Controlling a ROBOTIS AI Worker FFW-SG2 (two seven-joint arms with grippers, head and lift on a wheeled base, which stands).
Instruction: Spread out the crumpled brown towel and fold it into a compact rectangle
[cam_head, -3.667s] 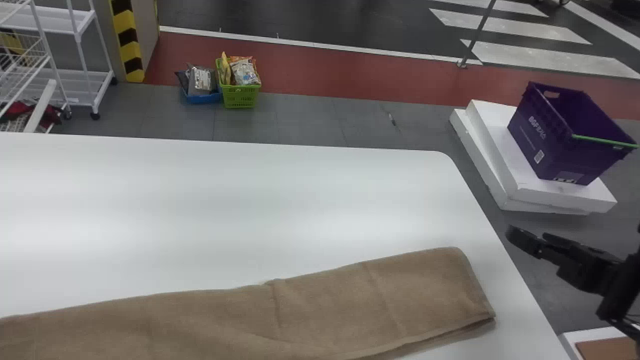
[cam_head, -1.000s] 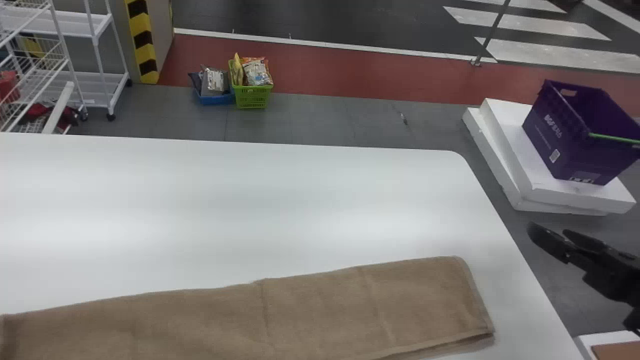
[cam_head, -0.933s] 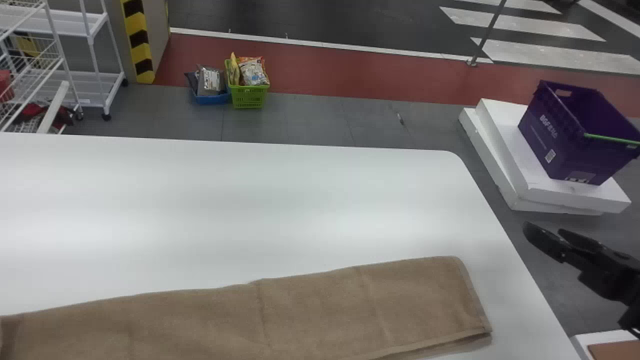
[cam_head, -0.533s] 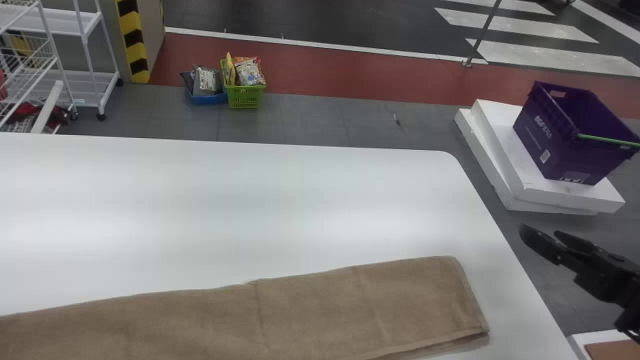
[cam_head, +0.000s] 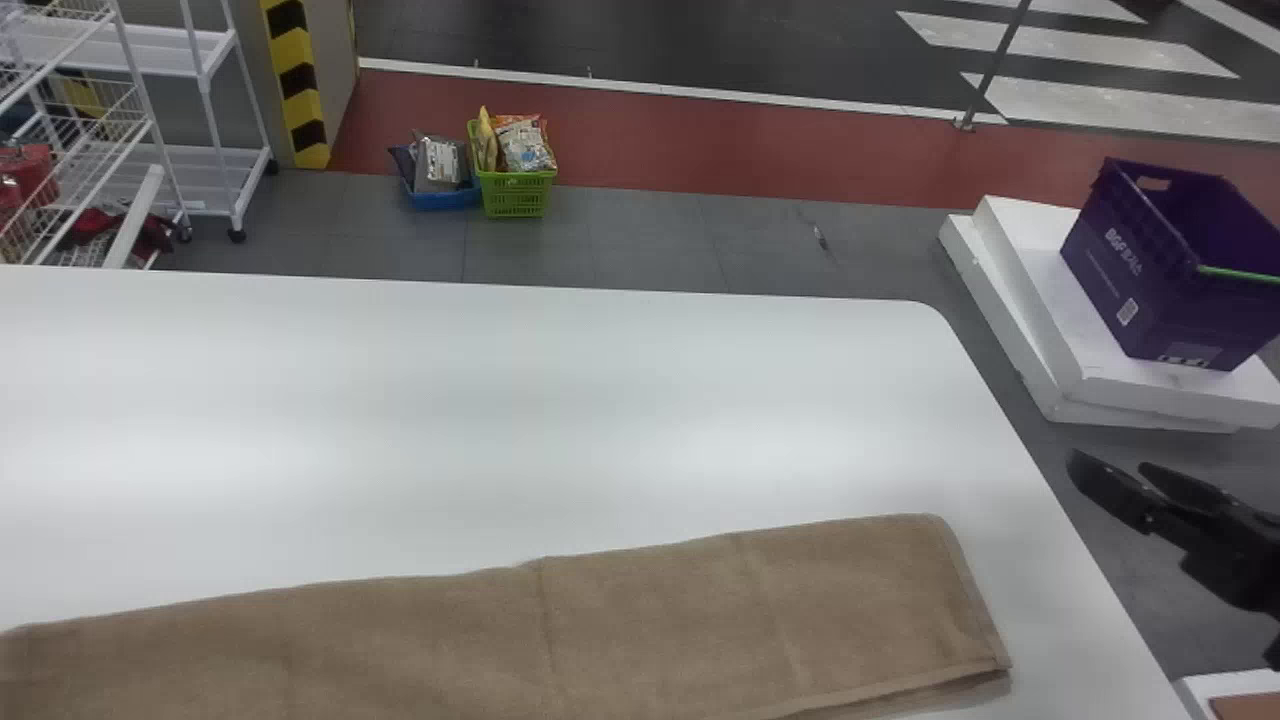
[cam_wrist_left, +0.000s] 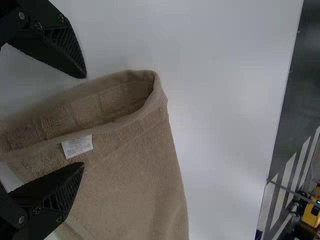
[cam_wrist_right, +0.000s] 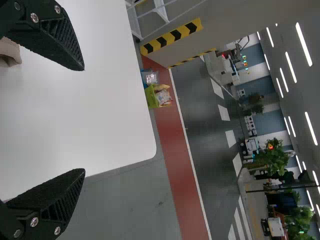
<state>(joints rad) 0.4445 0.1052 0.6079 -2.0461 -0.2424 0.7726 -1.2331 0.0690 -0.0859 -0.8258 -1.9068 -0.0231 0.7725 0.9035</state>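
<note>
Since the last frame, the head view has swung slightly left, carrying the counter (cam_head: 500, 400) and brown towel (cam_head: 650, 620) toward 3 o'clock. The towel lies as a long strip from 8 to 4 o'clock. Left tool (cam_wrist_left: 85, 120) gapes wide, empty, at its hem; right tool (cam_head: 1110, 464), wide open and empty, hangs past the counter's edge, between 3 and 4.

Head: high, forward and down
Left wrist: close above towel (cam_wrist_left: 135, 170)
Right wrist: outward across counter (cam_wrist_right: 90, 110)
Head and right wrist: share green basket (cam_head: 515, 195)
</note>
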